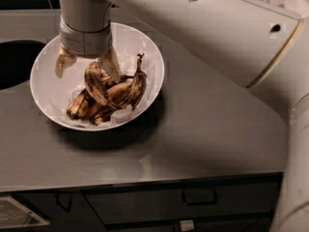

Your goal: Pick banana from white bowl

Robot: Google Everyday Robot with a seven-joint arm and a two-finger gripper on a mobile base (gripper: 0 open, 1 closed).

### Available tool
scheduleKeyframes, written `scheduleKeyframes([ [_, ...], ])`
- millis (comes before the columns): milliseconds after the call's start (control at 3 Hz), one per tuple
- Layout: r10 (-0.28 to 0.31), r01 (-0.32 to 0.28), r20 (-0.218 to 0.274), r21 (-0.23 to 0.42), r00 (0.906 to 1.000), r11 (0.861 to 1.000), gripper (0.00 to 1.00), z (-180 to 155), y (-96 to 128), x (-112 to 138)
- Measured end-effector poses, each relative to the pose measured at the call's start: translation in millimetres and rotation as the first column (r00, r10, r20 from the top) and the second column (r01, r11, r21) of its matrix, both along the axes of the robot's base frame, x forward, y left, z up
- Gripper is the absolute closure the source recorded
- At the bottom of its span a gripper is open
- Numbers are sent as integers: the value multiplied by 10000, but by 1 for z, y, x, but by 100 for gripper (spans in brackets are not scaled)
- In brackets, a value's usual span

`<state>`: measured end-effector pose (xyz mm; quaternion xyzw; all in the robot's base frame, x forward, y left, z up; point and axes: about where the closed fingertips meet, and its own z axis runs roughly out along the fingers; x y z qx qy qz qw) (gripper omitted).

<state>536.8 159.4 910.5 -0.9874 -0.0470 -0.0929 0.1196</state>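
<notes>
The white bowl (48,88) sits on the grey counter at the left. It holds several overripe bananas on crumpled white paper. The banana (95,82), strongly arched and dull yellow with dark streaks, lies on top of the pile. A brown banana with an upright black stem (137,83) lies at its right. My gripper (87,65) hangs straight down over the bowl, open. Its left fingertip (63,64) is over the bare bowl and its right fingertip (112,65) is beside the arched banana's top. It holds nothing.
The large white arm link (212,33) crosses the upper right of the view. A dark round sink opening (14,62) lies left of the bowl. The grey counter (193,129) ends at a front edge with dark drawers (193,197) below.
</notes>
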Motion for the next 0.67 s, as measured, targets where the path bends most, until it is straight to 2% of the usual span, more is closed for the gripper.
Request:
scheduleKeyframes([
  [333,-40,40,-8,-9,10000,10000,0,0,-1,0],
  [667,-152,150,-181,-111,9997,9998,0,-1,-2,1],
])
